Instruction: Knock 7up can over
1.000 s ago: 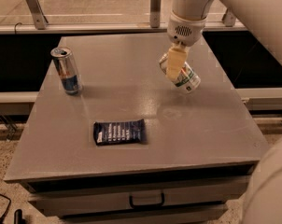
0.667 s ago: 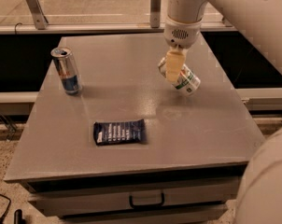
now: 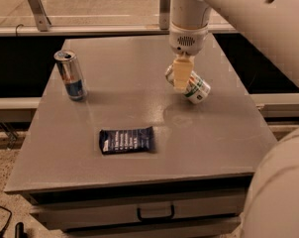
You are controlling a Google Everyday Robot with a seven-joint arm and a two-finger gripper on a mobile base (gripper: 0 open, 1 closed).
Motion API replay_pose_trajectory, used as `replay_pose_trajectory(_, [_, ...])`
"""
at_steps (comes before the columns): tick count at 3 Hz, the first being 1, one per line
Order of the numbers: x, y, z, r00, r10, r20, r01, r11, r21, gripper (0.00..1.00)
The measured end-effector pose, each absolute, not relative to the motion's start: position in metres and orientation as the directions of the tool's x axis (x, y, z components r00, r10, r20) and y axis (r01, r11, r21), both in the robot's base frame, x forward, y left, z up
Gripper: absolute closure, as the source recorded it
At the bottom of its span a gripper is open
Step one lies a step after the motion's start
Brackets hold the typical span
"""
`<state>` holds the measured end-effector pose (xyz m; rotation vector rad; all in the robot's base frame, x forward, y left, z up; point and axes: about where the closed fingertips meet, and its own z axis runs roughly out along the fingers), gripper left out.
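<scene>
The 7up can (image 3: 196, 89), white with a green band, is tilted in the air above the grey table (image 3: 129, 93), right of the middle, with its silver top pointing to the back left. My gripper (image 3: 180, 87) hangs straight down from the arm just in front of the can's left end. Its cream fingers (image 3: 181, 73) are opening. They overlap the can's top end in this view, and I cannot tell whether they touch it.
A slim blue-and-silver can (image 3: 71, 76) stands upright at the table's left side. A dark blue snack packet (image 3: 127, 140) lies flat near the front middle. A drawer with a handle (image 3: 155, 213) sits under the tabletop. A rail (image 3: 90, 29) runs behind the table.
My gripper has shifted slightly to the left over the can's top end. The 7up can is tilted in the air in all frames. The other things have not moved.
</scene>
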<state>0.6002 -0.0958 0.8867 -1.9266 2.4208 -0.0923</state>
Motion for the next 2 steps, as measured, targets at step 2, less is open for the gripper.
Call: replay_pose_trajectory(2, [0.6038, -0.0839, 0.8768, -0.179, -0.983, -0.036, -0.98, 0.181, -0.08, 0.0])
